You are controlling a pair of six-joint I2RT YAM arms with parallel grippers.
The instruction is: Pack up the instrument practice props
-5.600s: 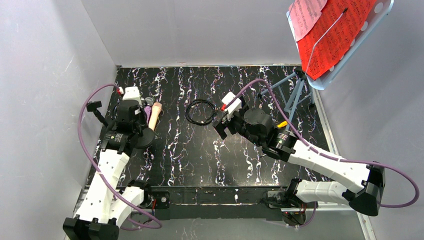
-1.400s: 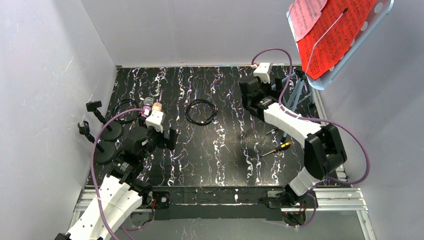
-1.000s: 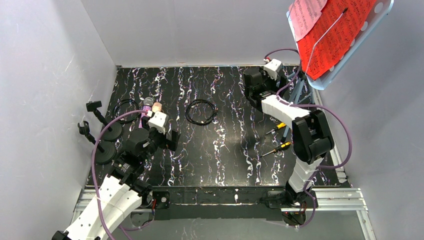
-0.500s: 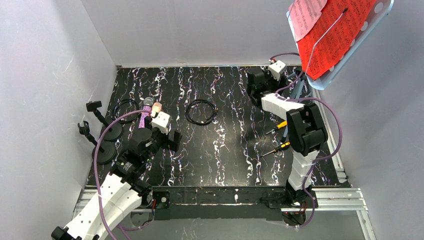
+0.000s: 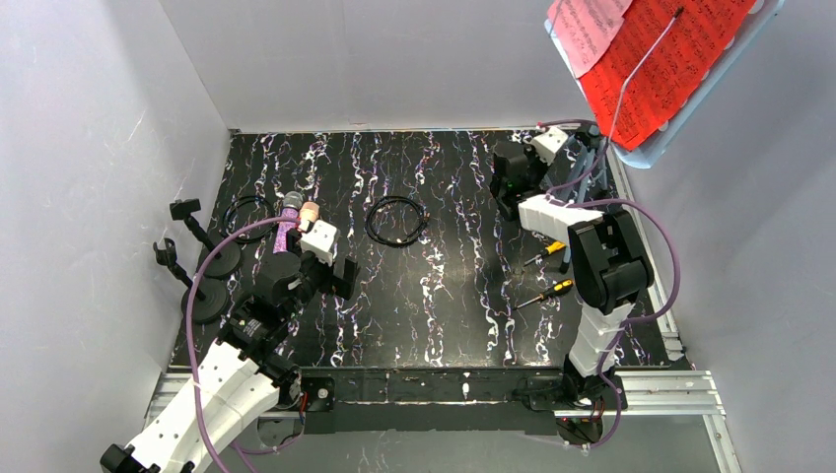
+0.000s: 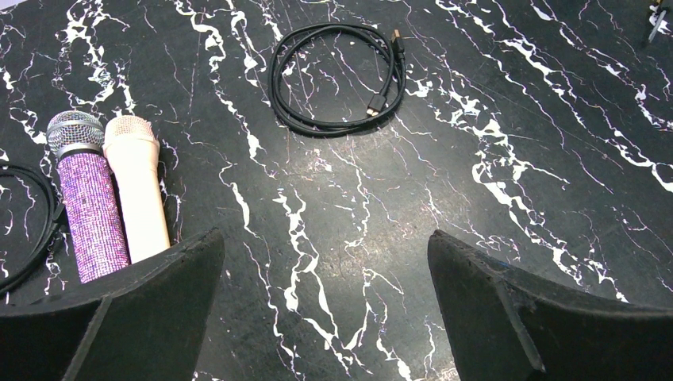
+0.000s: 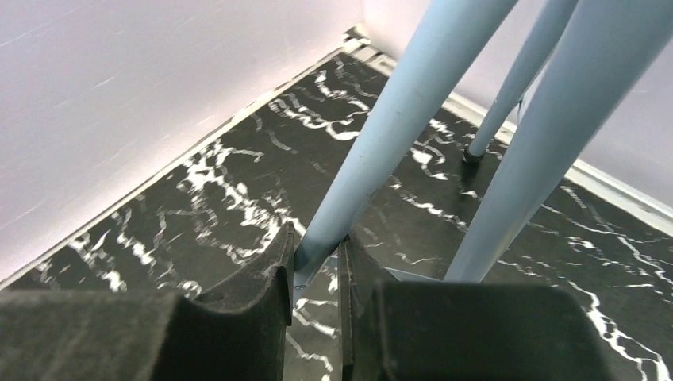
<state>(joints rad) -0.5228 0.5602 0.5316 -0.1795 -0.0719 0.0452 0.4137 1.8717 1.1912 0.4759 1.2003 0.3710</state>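
Note:
The purple glitter microphone (image 5: 287,225) (image 6: 89,214) and cream microphone (image 5: 309,212) (image 6: 136,194) lie side by side at the left. Two black round-based mic posts (image 5: 219,258) (image 5: 204,304) stand by the left edge. My left gripper (image 5: 338,278) (image 6: 325,242) hovers open just right of the microphones, holding nothing. Red sheet music (image 5: 675,59) and a pink page (image 5: 592,30) rest on the light-blue music stand's tray (image 5: 659,148). My right gripper (image 5: 580,150) (image 7: 317,255) is shut on one leg (image 7: 401,119) of that stand, well above the table.
Two coiled black cables lie on the marbled table (image 5: 444,296), one in the middle (image 5: 396,219) (image 6: 337,75) and one at the left (image 5: 246,210). Two yellow-handled screwdrivers (image 5: 552,248) (image 5: 554,289) lie near the right arm. Grey walls close in the back and sides.
My right gripper reached the stand's legs and closed on one. The stand's tray with the pages has shifted left and tilted. The left arm has moved sideways and opened its gripper.

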